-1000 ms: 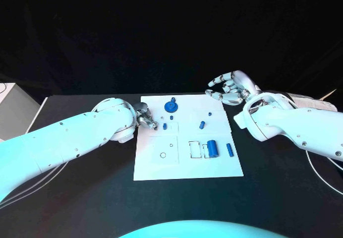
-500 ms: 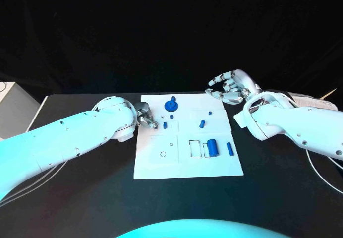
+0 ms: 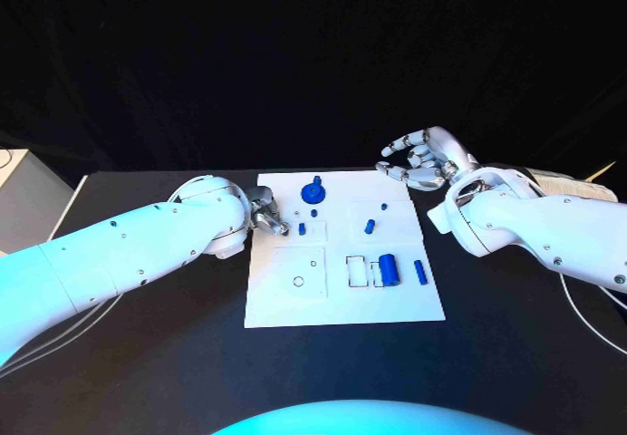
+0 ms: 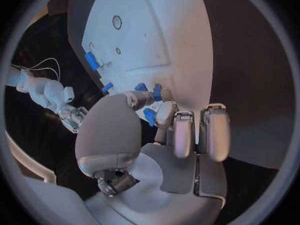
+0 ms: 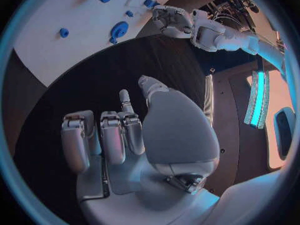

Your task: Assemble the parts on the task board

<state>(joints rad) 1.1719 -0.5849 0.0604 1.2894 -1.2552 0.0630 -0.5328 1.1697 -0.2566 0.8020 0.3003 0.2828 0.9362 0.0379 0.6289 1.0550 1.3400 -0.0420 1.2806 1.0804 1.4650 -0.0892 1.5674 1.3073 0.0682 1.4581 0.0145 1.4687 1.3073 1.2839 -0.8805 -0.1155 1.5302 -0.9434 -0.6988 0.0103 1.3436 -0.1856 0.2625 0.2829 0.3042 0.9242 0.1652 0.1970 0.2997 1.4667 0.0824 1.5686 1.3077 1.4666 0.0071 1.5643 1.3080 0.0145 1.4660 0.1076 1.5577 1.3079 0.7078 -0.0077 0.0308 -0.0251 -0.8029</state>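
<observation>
The white task board (image 3: 342, 299) lies in the middle of the table. On it are a round blue part (image 3: 313, 192), small blue parts (image 3: 302, 230) (image 3: 370, 227) and a blue cylinder (image 3: 388, 269) beside a slim blue piece (image 3: 419, 272). My left hand (image 3: 269, 214) is at the board's left edge with its fingers curled in. Its fingertips (image 4: 166, 113) are close beside a small blue part (image 4: 150, 116), and I see nothing held. My right hand (image 3: 420, 161) hovers past the board's far right corner, fingers (image 5: 112, 135) curled over an empty palm.
The black table (image 3: 157, 362) surrounds the board. A white box (image 3: 24, 195) stands at the table's far left. Cables (image 3: 594, 317) trail along the right side.
</observation>
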